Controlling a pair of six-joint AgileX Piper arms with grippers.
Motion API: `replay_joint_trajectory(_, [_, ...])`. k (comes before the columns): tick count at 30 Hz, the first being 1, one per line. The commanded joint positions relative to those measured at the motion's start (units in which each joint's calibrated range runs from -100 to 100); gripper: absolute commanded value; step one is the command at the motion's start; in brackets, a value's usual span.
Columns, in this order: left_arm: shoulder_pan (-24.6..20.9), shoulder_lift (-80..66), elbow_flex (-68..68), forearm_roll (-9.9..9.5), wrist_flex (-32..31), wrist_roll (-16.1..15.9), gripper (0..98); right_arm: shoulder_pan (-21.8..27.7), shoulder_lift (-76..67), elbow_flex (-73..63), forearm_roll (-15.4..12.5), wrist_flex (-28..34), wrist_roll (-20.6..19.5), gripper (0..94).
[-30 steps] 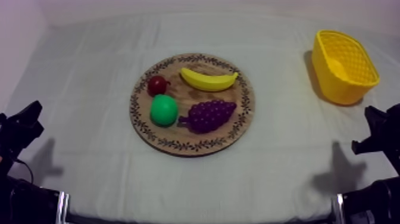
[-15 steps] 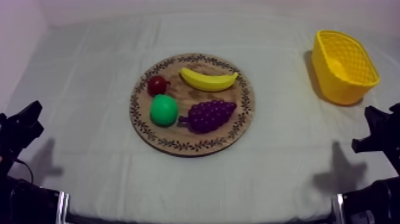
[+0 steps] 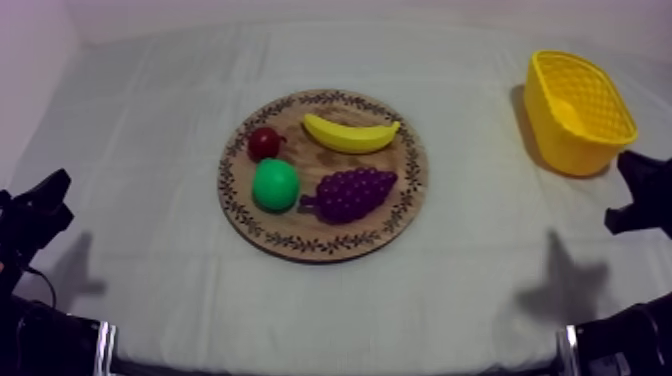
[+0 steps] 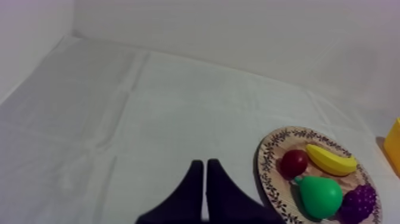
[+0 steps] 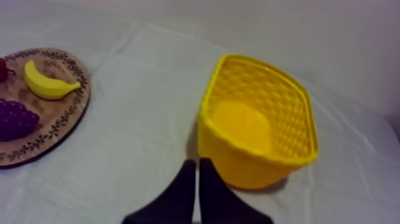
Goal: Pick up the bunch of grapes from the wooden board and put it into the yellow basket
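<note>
Four toy fruits sit on the wooden board (image 3: 322, 245) in the middle of the worktop (image 3: 480, 270). The bunch of grapes (image 3: 352, 193) lies on the board's near right part, just beside the pear (image 3: 275, 185), with the banana (image 3: 350, 134) behind it and the small red fruit (image 3: 264, 143) at the far left. I see bare worktop wide on every side of the board, and a broad open strip between its right rim and the yellow basket (image 3: 560, 150), which stands open side up at the far right, near the worktop's right edge. My right claw (image 5: 197, 162) hangs over bare worktop just in front of the basket's near wall, pressed together into a narrow wedge and pinching nothing. My left claw (image 4: 205, 164) is likewise pressed together and holds nothing, over bare worktop to the left of the board, well apart from the fruit.
</note>
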Motion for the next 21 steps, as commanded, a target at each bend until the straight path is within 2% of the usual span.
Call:
replay_joint_trajectory(1, [0.0,0.0,0.0,-0.03,0.0,0.0,0.1,-1.2,6.1,-4.6,-0.4,-0.1,0.4,0.4])
replay_joint_trajectory(8, [0.0,0.0,0.0,-0.03,0.0,0.0,0.1,-4.2,19.2,-18.8,-1.0,3.0,1.5,0.5])
replay_joint_trajectory(15, [0.0,0.0,0.0,-0.03,0.0,0.0,0.1,-7.6,32.7,-36.9,-1.5,13.1,4.1,0.7])
replay_joint_trajectory(21, [0.0,0.0,0.0,-0.03,0.0,0.0,0.1,-9.8,43.0,-49.5,-3.3,21.0,7.0,0.7])
